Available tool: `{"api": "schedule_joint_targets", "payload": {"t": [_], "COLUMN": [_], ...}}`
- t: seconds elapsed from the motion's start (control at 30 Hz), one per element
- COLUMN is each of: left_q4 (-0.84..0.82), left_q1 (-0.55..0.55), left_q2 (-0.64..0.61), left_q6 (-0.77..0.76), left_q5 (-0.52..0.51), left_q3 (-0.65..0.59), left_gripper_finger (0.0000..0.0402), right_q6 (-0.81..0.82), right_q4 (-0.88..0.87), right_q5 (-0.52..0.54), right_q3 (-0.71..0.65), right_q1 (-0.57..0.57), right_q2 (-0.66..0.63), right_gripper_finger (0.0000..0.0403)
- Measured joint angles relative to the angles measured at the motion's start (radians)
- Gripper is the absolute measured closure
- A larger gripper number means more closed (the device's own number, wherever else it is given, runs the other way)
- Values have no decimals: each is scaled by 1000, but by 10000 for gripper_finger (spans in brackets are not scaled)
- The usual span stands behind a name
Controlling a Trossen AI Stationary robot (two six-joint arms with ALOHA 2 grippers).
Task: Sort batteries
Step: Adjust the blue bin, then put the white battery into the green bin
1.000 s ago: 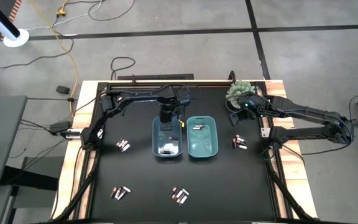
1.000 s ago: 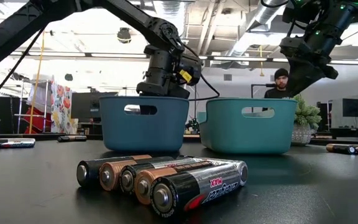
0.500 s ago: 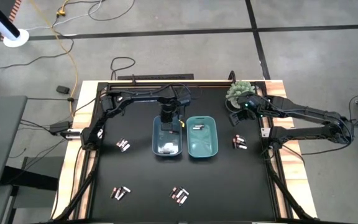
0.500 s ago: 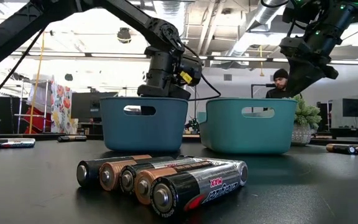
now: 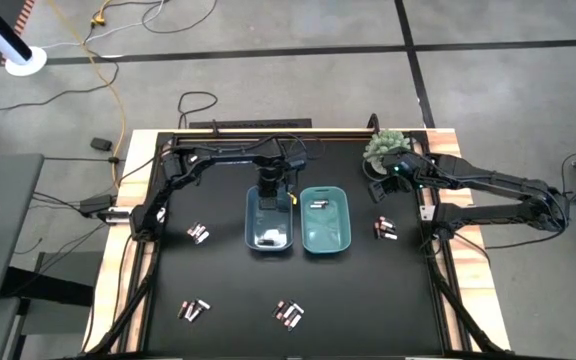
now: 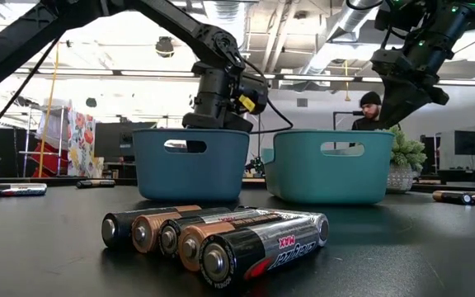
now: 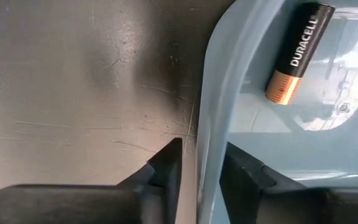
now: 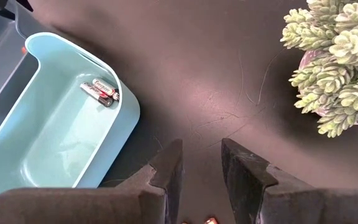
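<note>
Reading "DURACELL" on battery (image 7: 294,54) in blue bin (image 7: 229,93), "MAX" on foreground battery (image 6: 266,246)

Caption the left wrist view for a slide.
Left gripper fingers straddling the blue bin's wall, one battery lying inside.

two bins sit side by side mid-worktop (image 5: 218,290): a blue bin (image 5: 270,222) and a teal bin (image 5: 325,221). the left claw (image 5: 270,191) hangs over the blue bin's far end. the right claw (image 5: 380,189) hovers near a plant (image 5: 380,146). batteries (image 5: 288,314) lie in small clusters around the bins.
</note>
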Motion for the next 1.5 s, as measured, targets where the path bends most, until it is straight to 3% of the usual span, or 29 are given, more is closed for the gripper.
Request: {"api": "schedule_joint_targets", "payload": {"t": [0.43,1.1,1.5], "left_q4": [-57,-251,-327], "left_q1": [0,0,-25], "left_q2": [-3,-4,-21], "left_q6": [-29,-172,-317], "left_q5": [2,-3,-57], "left_q3": [26,224,362], "left_gripper_finger": [288,288,288], "right_q6": [0,-42,-89], "right_q4": [0,-8,-45], "right_q5": [0,0,0], "right_q3": [0,0,0], "right_q1": [0,0,1], "right_q2": [0,0,0], "right_gripper_finger": [275,275,275]}}
